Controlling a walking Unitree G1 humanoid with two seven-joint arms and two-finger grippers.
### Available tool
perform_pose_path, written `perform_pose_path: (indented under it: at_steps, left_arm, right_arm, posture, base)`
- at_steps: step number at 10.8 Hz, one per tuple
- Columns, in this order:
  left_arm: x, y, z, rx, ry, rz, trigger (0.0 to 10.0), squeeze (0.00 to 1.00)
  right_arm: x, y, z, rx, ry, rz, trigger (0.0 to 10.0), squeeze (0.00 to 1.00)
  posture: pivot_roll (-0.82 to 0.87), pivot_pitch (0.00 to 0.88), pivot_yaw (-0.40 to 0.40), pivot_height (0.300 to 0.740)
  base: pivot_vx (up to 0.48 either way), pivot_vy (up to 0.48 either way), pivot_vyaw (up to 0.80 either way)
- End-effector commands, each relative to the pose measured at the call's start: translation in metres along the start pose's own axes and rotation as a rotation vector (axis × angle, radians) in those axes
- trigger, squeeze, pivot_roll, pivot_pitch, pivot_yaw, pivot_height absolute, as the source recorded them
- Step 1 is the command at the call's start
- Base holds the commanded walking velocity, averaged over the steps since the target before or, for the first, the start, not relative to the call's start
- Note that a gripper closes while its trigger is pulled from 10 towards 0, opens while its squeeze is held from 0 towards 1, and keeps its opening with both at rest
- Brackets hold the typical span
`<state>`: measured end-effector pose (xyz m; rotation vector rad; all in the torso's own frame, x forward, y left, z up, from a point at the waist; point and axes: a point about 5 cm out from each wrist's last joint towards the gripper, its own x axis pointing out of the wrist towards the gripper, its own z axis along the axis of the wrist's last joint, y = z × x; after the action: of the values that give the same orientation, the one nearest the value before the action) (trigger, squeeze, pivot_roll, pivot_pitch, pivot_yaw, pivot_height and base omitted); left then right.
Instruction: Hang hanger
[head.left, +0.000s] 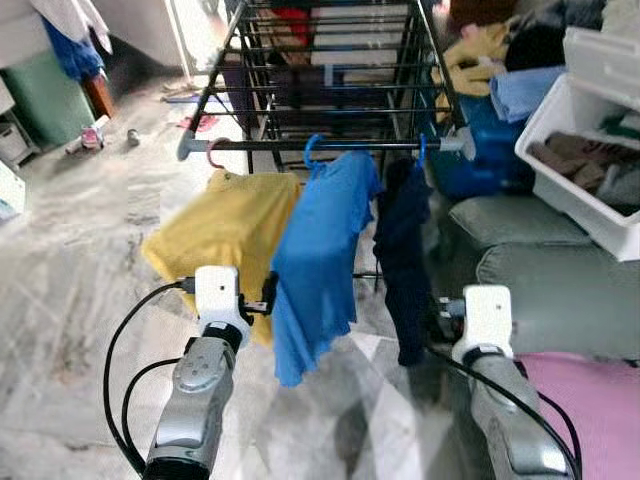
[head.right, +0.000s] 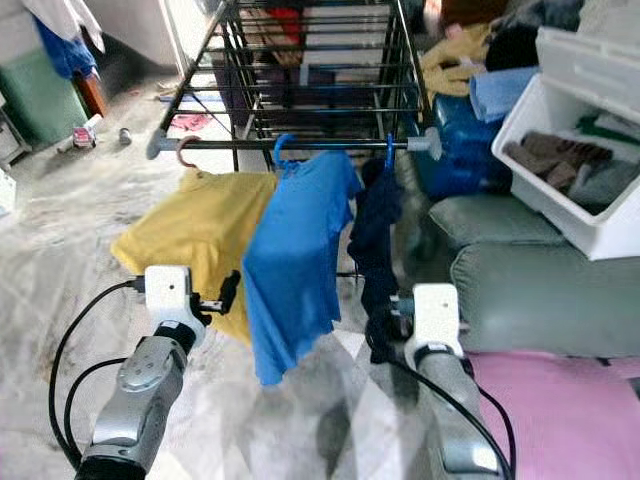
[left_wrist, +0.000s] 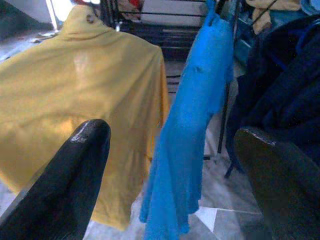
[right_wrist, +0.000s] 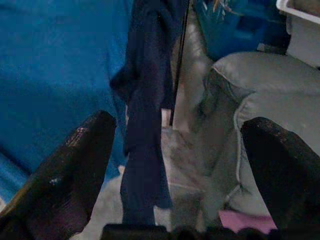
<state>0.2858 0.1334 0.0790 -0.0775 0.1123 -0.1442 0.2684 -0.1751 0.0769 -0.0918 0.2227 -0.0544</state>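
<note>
Garments hang in a row from the near rail of a dark metal drying rack that stands on a pale marbled floor. At the left is a yellow shirt on a pink hanger hook. In the middle is a blue shirt on a blue hanger, its hook over the rail. At the right is a dark navy garment hung from a blue hook.

Both silver arms reach forward from the near edge. The left gripper is near the lower edge of the yellow shirt, just left of the blue one; in the left wrist view its black fingers stand wide apart with nothing between them, yellow and blue cloth lying beyond. The right gripper is near the bottom of the navy garment; its fingers are likewise spread wide and hold nothing, with the navy cloth hanging past them.

To the right of the rack lie grey cushions, with pink fabric at the near right corner. Above them is a white bin holding folded clothes, and behind it a heap of yellow, blue and dark laundry. Far left stands a green cabinet with blue cloth draped above it.
</note>
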Motion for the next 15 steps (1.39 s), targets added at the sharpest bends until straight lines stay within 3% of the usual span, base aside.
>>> perform_pose_path:
  at_steps: [1, 4, 8, 15]
  left_arm:
    - [-0.005, 0.006, -0.003, 0.020, 0.012, 0.003, 10.0, 0.00]
    - [-0.015, 0.011, -0.007, 0.044, 0.043, -0.012, 10.0, 0.00]
    - [-0.013, 0.000, -0.005, 0.041, 0.037, -0.058, 10.0, 0.00]
    - [-0.013, -0.002, -0.007, 0.035, 0.036, -0.068, 10.0, 0.00]
  right_arm:
    - [-0.001, 0.004, 0.004, 0.023, -0.026, 0.015, 10.0, 0.00]
    - [-0.004, 0.002, -0.009, 0.033, 0.012, -0.028, 10.0, 0.00]
    - [-0.001, -0.003, -0.004, 0.024, -0.002, -0.047, 10.0, 0.00]
    - [-0.001, -0.002, -0.003, 0.018, -0.005, -0.043, 10.0, 0.00]
  posture:
    - [-0.05, 0.000, 0.068, 0.740]
    - [-0.04, 0.000, 0.089, 0.740]
    - [-0.05, 0.000, 0.089, 0.740]
    - [-0.05, 0.000, 0.081, 0.740]
  base:
    - [0.000, 0.322, 0.00]
    - [0.000, 0.461, 0.00]
    - [0.000, 0.468, 0.00]
    - [0.000, 0.478, 0.00]
